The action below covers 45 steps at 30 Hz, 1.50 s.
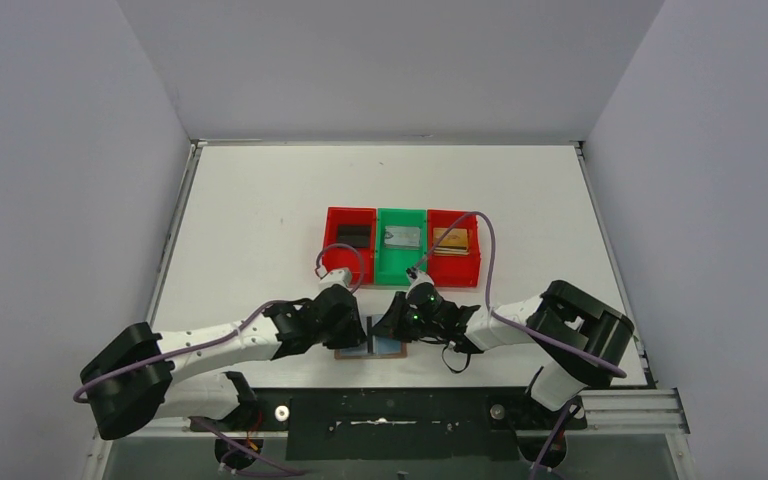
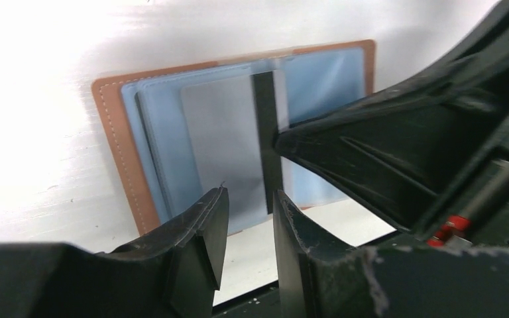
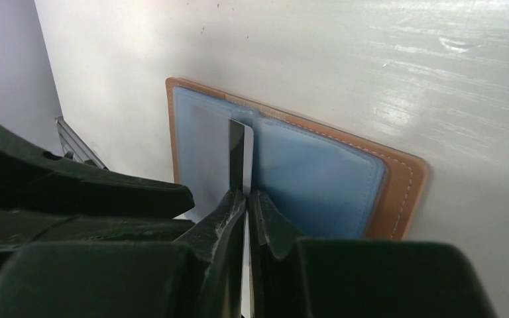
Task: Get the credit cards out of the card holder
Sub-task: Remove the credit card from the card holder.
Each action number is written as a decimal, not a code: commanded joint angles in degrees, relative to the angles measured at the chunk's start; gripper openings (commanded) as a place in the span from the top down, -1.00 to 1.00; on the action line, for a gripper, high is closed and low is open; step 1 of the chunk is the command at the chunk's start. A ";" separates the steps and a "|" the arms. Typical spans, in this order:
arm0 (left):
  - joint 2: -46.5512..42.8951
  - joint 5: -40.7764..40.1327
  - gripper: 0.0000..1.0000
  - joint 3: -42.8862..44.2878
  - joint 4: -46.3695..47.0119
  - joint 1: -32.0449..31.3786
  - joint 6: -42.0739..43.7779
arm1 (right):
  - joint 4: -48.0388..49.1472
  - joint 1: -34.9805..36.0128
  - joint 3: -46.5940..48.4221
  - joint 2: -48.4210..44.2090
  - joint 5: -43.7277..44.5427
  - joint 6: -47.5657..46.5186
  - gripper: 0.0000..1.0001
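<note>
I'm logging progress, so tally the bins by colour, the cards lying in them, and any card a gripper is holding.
Red bins: 2
Green bin: 1
Cards in bins (black card, silver card, gold card): 3
Grey card held by right gripper: 1
Total: 7

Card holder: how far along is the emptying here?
Done: a black card sits in the left red bin, a silver card in the green bin, a gold card in the right red bin. In hand: the right gripper is shut on a grey striped card at the open card holder; the left gripper is open nearby. Left: pulling it free; whether others remain is unclear.
</note>
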 commanded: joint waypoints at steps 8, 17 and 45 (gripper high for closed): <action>2.10 -2.36 0.64 -1.69 -0.81 0.48 -2.82 | -1.63 -0.38 -0.45 -1.27 1.39 0.34 0.87; 0.95 -2.08 0.81 -3.56 -0.57 0.48 -3.46 | 7.26 -0.20 -4.68 -3.13 2.18 6.45 0.64; -1.66 -1.91 0.69 -2.77 -0.61 0.49 -2.27 | 10.46 3.01 -5.64 -1.10 7.11 9.83 1.00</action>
